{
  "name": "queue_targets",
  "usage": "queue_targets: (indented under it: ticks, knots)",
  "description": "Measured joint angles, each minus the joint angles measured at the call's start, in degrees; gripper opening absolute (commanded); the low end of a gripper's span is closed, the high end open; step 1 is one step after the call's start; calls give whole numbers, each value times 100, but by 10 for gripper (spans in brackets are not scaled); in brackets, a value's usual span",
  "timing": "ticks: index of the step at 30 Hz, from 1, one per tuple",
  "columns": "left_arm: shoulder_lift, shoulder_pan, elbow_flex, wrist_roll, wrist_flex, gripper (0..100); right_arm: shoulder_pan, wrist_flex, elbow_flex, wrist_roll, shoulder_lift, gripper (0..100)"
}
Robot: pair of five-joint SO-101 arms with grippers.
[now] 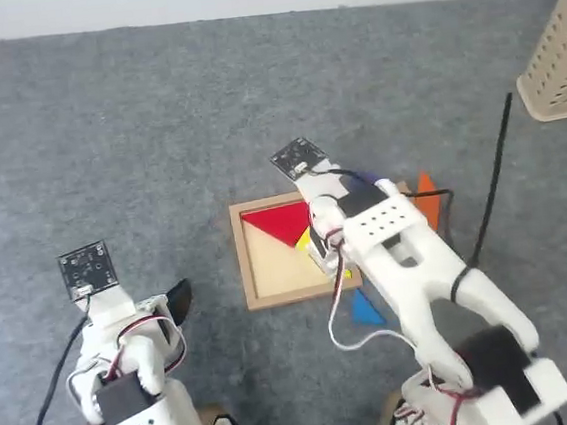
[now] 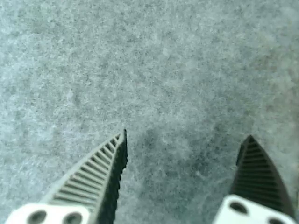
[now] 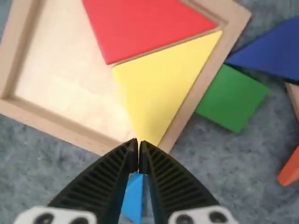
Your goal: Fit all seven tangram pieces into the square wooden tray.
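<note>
The square wooden tray [image 3: 236, 21] lies near the middle of the grey felt-covered tabletop [image 1: 155, 134] and holds two pieces. These are a large red triangle [image 3: 140, 23] and a large yellow triangle [image 3: 163, 88], which meet along one edge, and the yellow one also lies along the tray's rim. The rest of the tray's floor is bare pale wood. The right gripper [image 3: 138, 141] hangs over the tray's corner with its fingers closed tip to tip, right at the yellow triangle's narrow point. A light blue triangle [image 3: 133, 196] shows on the tabletop through the gap behind the tips. A green square [image 3: 231, 98] sits just outside the rim, with a dark blue triangle [image 3: 275, 49] just beside it and an orange piece [image 3: 289, 170] farther out. The left gripper [image 2: 187, 135] is well apart from the tray, its fingers spread wide over bare felt. A cream perforated basket [image 1: 560, 55] stands at the far edge.
</note>
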State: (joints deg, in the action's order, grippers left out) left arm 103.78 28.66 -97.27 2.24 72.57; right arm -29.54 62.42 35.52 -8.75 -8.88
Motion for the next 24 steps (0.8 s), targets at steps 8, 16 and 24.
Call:
queue_targets:
  ticks: [8, 16, 24]
  knots:
    - [0, 0, 0, 0, 0, 354, 35, 0, -888, 0, 1451, 10]
    - [0, 0, 0, 0, 0, 354, 35, -53, -1257, 0, 1785, 10]
    - [0, 0, 0, 0, 0, 354, 633, 396, -1248, 0, 1125, 10]
